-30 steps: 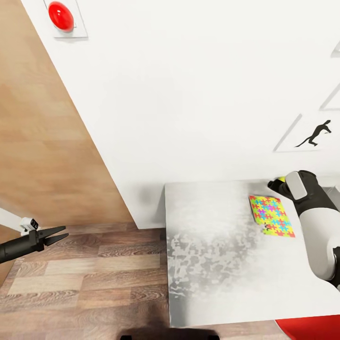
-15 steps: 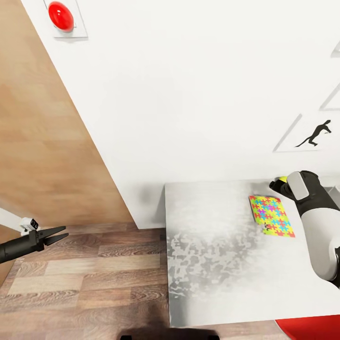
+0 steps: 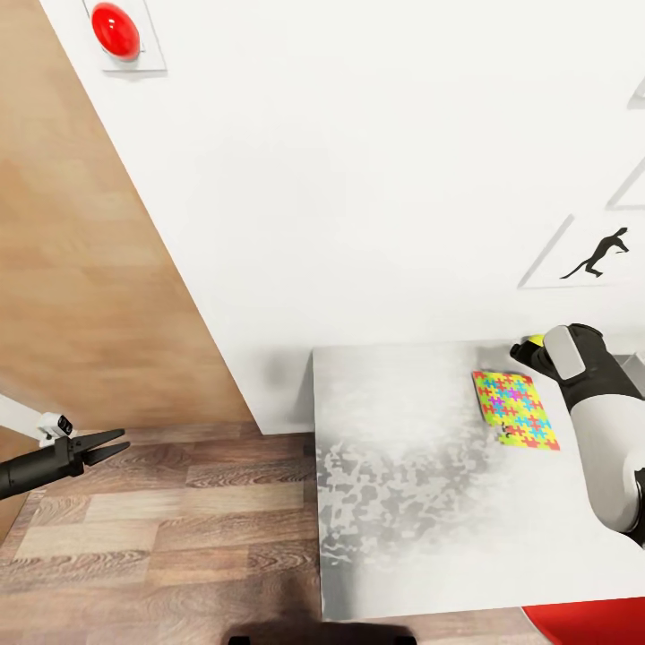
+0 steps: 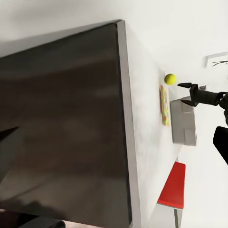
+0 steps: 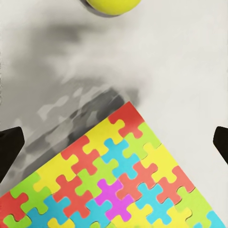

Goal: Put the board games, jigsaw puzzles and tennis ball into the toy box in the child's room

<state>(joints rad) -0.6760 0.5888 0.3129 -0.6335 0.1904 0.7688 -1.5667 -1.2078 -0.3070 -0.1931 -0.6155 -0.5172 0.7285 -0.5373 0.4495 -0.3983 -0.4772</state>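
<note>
Nothing much has shifted since the earlier frames: the right arm has crept only slightly along the back of the tabletop (image 3: 403,475), and the left arm holds the same pose. From the head camera the right gripper (image 3: 522,349) hangs at the far edge of the pale grey tabletop, close to the white wall (image 3: 358,179), with a sliver of the yellow-green tennis ball (image 3: 535,339) peeking out just beyond its dark fingers. The left wrist camera shows the ball (image 4: 170,79) clear of the right gripper (image 4: 186,94), whose fingers are spread apart and grasping nothing. In the right wrist camera the tennis ball (image 5: 113,5) lies on the tabletop just past a corner of the jigsaw puzzle (image 5: 114,180), not touching it, and the two dark fingertips (image 5: 9,147) sit wide at either side. The puzzle (image 3: 514,408) is a flat multicoloured square lying on the tabletop beside the right forearm. The toy box (image 4: 184,121), light grey, stands on the tabletop just beyond the puzzle in the left wrist view. The left gripper (image 3: 112,446) hovers over the wood-plank floor (image 3: 179,537), well away from the table, fingers parted and empty. A red round button (image 3: 115,30) sits high on the wall, next to a wood-panel door (image 3: 81,269), and a black silhouette picture (image 3: 596,253) hangs on the right.
</note>
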